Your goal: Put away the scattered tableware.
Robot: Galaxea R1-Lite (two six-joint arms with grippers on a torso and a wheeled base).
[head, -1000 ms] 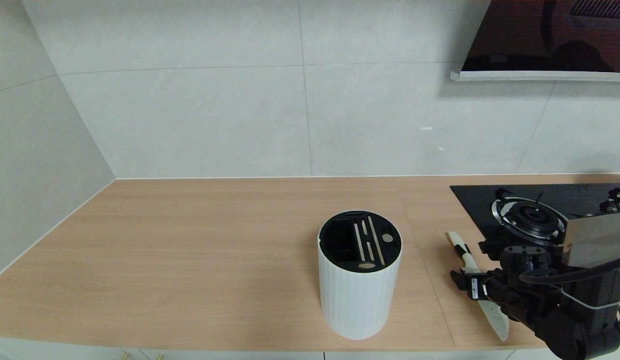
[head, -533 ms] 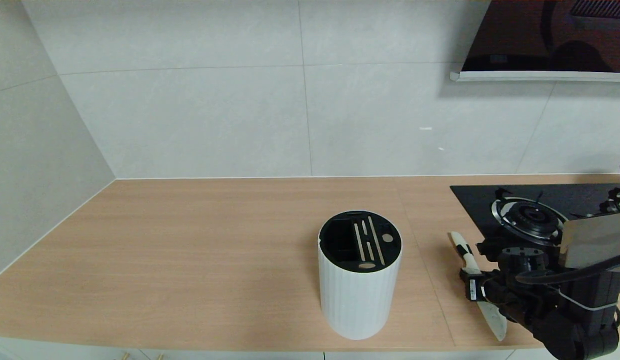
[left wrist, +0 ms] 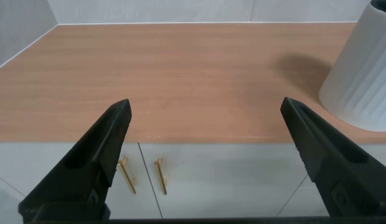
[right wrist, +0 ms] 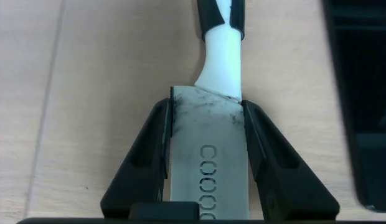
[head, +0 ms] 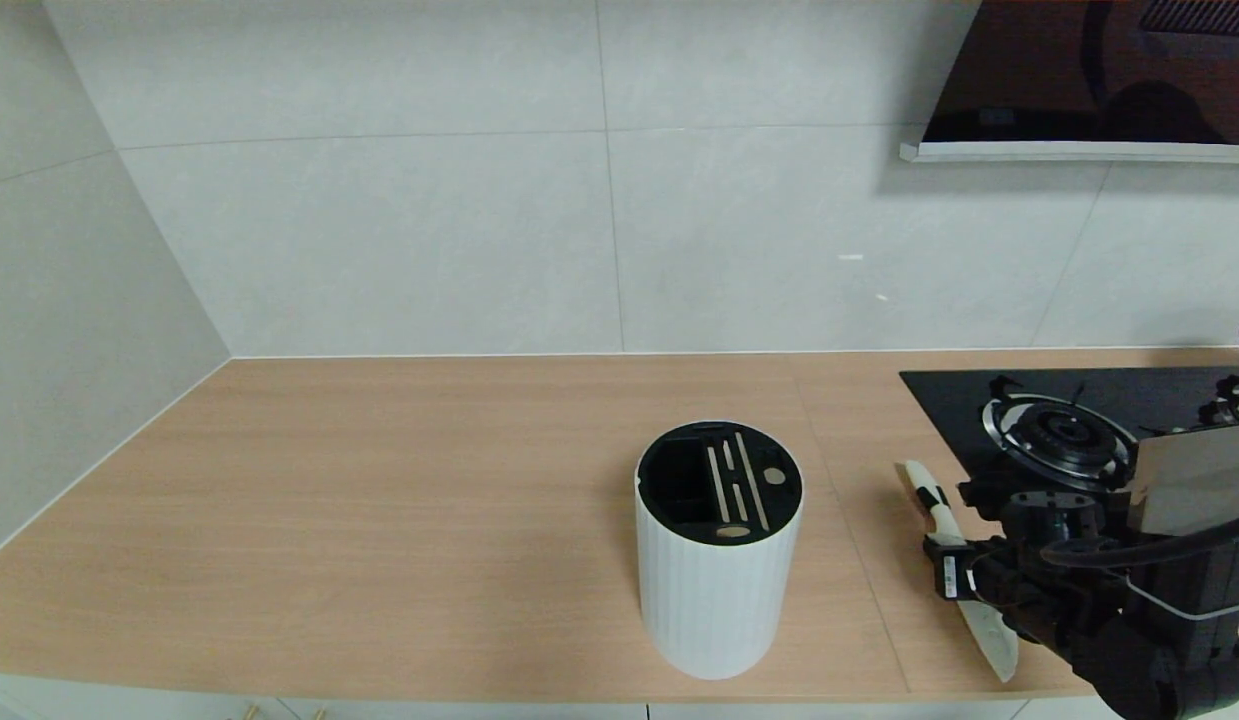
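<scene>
The knife is laid on the counter right of the white holder, handle pointed away, and is clasped at the blade's heel by the right end effector, while the left end effector is spread wide, well apart.

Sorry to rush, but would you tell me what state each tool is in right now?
Left tool: open, holding nothing.
Right tool: closed on the knife, gripping its blade.
</scene>
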